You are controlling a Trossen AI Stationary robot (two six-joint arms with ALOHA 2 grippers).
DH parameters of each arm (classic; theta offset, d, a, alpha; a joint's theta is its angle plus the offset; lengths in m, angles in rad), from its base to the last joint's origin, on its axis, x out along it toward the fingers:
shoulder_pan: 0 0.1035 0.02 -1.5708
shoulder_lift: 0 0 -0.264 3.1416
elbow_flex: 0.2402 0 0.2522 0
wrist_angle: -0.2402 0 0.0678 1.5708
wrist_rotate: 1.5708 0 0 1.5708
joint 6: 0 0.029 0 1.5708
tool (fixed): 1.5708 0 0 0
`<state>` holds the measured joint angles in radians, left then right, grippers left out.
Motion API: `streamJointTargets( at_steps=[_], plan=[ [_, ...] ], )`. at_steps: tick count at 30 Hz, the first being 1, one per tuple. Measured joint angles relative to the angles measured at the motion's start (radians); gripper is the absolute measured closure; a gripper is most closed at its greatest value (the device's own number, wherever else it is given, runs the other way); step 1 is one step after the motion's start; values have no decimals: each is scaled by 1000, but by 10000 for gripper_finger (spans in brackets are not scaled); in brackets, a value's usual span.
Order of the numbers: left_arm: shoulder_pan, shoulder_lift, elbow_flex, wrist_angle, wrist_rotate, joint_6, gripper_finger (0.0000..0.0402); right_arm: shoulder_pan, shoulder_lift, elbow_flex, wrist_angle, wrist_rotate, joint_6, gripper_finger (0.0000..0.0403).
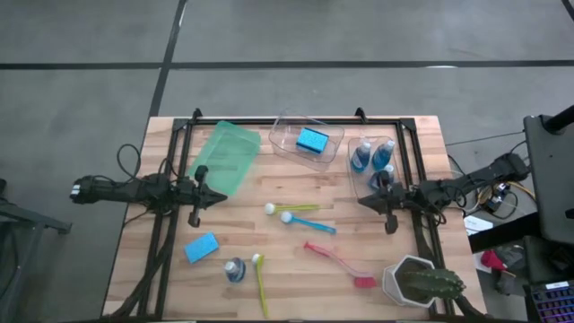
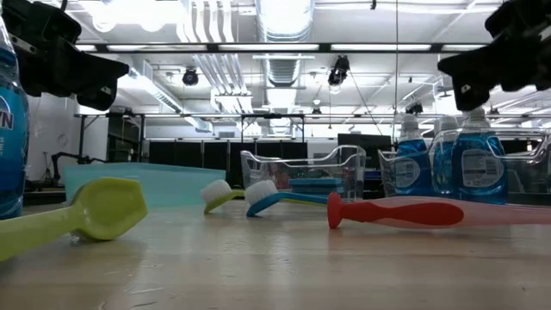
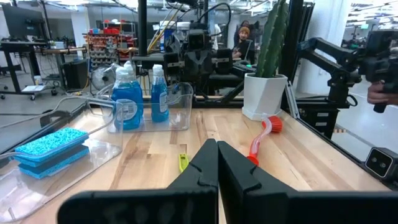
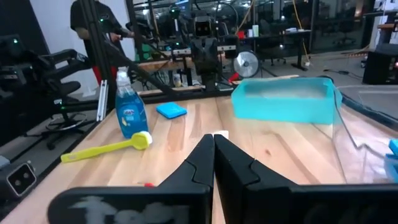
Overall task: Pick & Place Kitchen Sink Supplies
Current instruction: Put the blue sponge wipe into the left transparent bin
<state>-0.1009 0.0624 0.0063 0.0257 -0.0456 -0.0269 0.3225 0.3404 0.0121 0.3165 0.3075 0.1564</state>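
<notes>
A: Which arm do we send for the loose sponge?
B: Our left gripper, fingers pressed together, hovers just behind it; the right gripper, likewise closed, waits well apart by the bottles' bin.

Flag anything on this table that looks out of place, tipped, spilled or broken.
Nothing looks spilled or broken. The odd one out is the potted cactus at the table's corner near the right arm, which is no sink supply. The green bin lies askew to the table edge. Both grippers, left and right, hover shut above the wood.
</notes>
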Motion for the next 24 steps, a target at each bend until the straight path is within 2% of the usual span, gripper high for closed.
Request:
streamJointTargets(
  at_steps=[7, 12, 24],
  plan=[
    [0, 0, 0, 0, 0, 0, 401, 0, -78, -4, -59, 9, -2, 394],
    [0, 0, 0, 0, 0, 0, 401, 0, -85, -4, -68, 8, -142, 394],
    [0, 0, 0, 0, 0, 0, 401, 0, -84, -3, -138, 7, -80, 394]
  ],
)
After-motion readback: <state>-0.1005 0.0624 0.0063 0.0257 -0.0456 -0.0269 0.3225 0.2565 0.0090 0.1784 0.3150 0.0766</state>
